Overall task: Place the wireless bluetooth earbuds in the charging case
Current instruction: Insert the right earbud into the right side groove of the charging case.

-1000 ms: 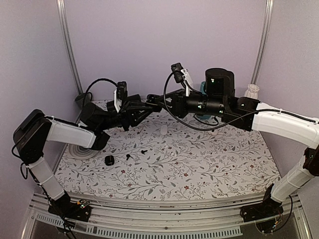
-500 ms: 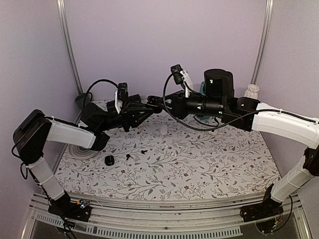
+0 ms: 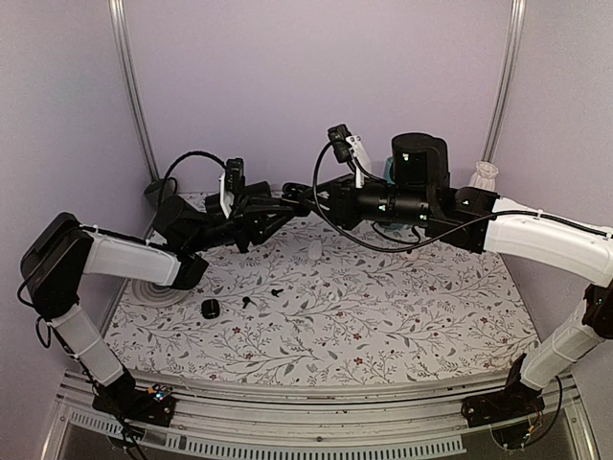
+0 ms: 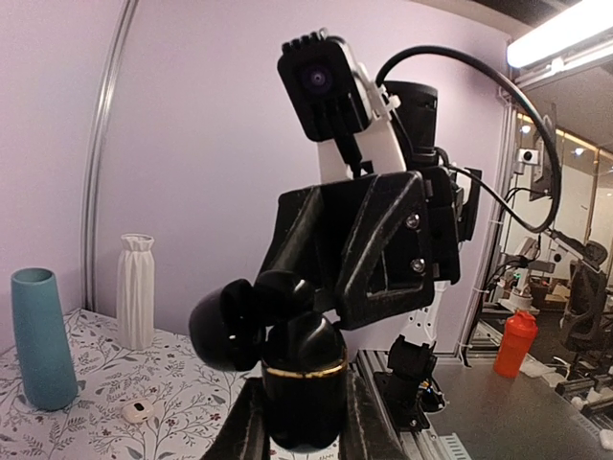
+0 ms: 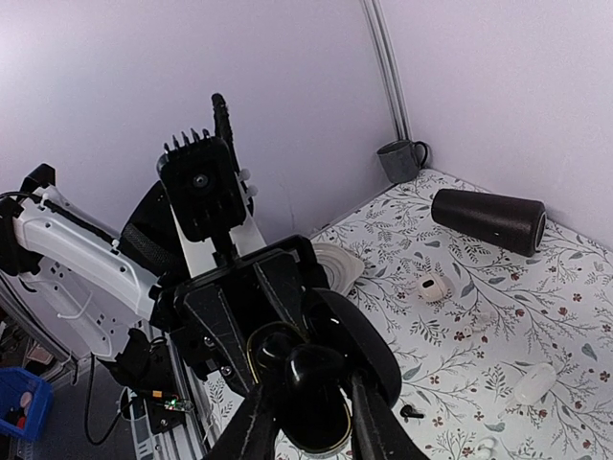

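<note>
Both grippers meet in mid-air above the back of the table. My left gripper [image 3: 280,203] [image 4: 305,426] is shut on the black charging case [image 4: 305,388] [image 5: 330,436], which has a gold rim; its lid [image 4: 222,326] [image 5: 369,331] hangs open. My right gripper [image 3: 305,199] [image 5: 314,407] is part open around a glossy black earbud [image 5: 316,364] right at the case's open mouth. A second dark bud [image 5: 271,347] sits in the case beside it. Two more black earbuds [image 3: 277,290] [image 3: 248,301] lie on the floral table.
A small black round piece [image 3: 210,308] lies near the loose buds. A white case [image 5: 428,287] [image 4: 137,411] rests on the cloth. At the back stand a teal vase [image 4: 43,337], a white vase [image 4: 136,290], a black cylinder [image 3: 421,158] and a grey mug [image 3: 158,189]. A white dish [image 3: 153,287] sits at the left.
The grippers stay joined at the same spot. The left arm's near link has shifted slightly to the left.
</note>
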{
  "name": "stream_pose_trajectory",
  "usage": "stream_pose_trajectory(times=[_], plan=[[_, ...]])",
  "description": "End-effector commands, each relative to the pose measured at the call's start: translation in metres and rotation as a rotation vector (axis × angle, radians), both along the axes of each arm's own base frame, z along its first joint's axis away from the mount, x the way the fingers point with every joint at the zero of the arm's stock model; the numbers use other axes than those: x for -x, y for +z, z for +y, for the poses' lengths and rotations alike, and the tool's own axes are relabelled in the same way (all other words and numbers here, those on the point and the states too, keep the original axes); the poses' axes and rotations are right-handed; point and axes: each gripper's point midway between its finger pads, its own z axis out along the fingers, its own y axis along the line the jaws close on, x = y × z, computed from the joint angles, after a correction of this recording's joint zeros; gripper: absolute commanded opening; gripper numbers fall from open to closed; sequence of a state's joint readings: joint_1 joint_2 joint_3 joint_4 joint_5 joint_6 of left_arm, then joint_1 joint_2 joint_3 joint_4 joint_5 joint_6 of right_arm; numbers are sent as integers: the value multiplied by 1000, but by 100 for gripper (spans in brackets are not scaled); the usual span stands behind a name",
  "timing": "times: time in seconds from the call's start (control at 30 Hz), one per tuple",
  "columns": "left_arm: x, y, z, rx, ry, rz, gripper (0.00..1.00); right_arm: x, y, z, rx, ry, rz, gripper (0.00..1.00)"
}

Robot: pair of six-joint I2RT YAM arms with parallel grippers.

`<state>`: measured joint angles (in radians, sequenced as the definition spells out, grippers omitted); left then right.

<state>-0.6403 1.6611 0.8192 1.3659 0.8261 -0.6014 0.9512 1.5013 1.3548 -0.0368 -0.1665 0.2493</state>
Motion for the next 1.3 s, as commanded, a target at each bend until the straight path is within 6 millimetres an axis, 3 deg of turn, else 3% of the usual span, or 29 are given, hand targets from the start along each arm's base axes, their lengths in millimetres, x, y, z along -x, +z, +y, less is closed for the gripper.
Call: stream_pose_trajectory(times=[0.0, 0.8, 1.27], plan=[[16, 28, 9, 62, -1, -112, 0, -7, -15, -7, 43, -53, 31, 29], [13, 26, 9, 45, 24, -111, 0, -3, -5, -15, 15, -69, 51, 35], [11, 22, 6, 26, 17, -92, 0, 0, 28, -30, -42, -69, 61, 41]])
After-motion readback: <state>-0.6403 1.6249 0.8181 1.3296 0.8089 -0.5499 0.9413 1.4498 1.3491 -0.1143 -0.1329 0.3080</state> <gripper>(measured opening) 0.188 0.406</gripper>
